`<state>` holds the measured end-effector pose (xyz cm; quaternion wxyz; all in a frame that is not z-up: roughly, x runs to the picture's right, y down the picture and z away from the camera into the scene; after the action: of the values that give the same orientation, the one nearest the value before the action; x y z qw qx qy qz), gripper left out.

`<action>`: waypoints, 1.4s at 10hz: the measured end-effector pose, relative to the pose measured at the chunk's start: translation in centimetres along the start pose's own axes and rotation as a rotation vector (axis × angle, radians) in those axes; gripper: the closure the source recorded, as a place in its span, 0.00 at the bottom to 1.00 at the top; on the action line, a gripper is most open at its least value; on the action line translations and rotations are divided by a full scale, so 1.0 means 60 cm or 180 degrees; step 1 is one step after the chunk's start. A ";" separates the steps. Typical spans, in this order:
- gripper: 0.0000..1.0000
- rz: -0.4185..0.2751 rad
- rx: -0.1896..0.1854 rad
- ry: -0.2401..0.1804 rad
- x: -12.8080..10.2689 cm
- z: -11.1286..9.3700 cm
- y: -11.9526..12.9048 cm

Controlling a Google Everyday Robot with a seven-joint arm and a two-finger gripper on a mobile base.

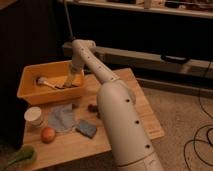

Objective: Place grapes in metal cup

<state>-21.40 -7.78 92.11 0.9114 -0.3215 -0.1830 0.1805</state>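
Observation:
The grapes (92,107), a small dark reddish cluster, lie on the wooden table (145,112) just in front of the yellow bin (30,94), close against my arm's left side. A pale stick-like thing with a round head lies inside the bin at its left. My arm reaches up and bends down into the bin. My gripper (68,83) hangs low inside the bin, right of the stick-like thing and behind the grapes.
A white ribbed paper cup (34,116), an orange-red round fruit (48,134), a grey-blue cloth (62,118) and a blue sponge (86,128) sit on the table's left half. A green object (18,157) is at the bottom left. Dark shelving stands behind; cables lie on the floor at right.

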 end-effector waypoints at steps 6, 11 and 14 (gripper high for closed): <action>0.20 -0.0415 0.0564 -0.0173 -0.045 -0.185 0.158; 0.20 -0.0604 0.0767 -0.0177 -0.060 -0.254 0.261; 0.20 -0.0500 0.0750 -0.0236 -0.046 -0.253 0.256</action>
<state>-20.23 -5.69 70.47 0.9467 -0.1900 -0.2187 0.1406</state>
